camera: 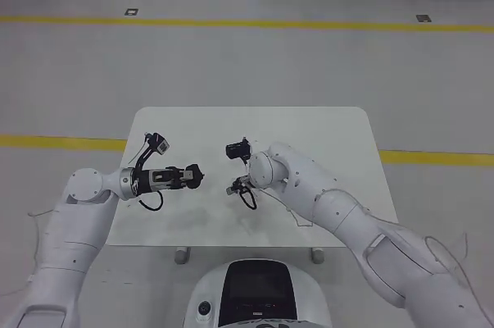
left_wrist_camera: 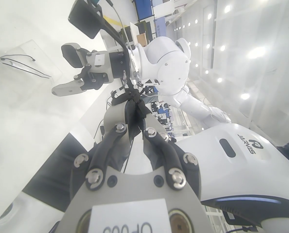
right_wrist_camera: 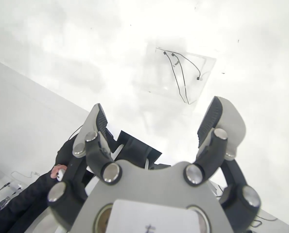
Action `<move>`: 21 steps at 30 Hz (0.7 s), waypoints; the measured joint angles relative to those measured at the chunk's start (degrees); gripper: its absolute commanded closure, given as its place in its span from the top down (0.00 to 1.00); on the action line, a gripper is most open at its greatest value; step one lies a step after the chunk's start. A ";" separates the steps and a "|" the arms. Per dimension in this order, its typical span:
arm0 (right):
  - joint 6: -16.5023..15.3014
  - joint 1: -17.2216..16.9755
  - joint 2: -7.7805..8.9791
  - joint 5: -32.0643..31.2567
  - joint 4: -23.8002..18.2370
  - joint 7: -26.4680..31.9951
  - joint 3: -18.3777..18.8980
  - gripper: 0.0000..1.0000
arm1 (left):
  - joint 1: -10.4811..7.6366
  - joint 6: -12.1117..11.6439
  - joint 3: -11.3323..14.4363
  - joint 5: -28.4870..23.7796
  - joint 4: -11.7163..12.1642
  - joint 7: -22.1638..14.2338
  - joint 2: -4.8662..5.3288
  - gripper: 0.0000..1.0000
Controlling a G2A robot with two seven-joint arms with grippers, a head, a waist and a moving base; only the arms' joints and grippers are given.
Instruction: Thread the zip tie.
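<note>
My left gripper is shut on a black zip tie, whose crumpled end sticks out past the fingertips and whose thin tail runs back between the fingers. In the top view this gripper hangs over the table's left middle. Facing it a short way off, my right gripper is open with nothing between its fingers. In its own wrist view the right gripper is spread wide above the table. A clear tray beyond it holds loose black zip ties.
The white table is mostly bare around both arms. In the left wrist view the clear tray lies flat on the table beyond the right gripper. The table's front edge runs well below the grippers in the top view.
</note>
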 measured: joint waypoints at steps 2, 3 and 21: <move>0.11 0.22 -0.23 -0.12 0.45 -0.08 -0.28 1.00 | 0.00 0.00 0.00 0.00 0.00 0.00 0.00 0.00; 0.12 0.22 -0.22 -0.12 0.44 -0.09 -0.27 1.00 | 0.00 0.00 0.00 0.00 0.00 0.00 0.00 0.00; -2.72 -3.11 0.38 -3.16 -0.76 -5.90 2.47 0.25 | 0.00 0.00 0.00 0.00 0.00 0.00 0.00 0.00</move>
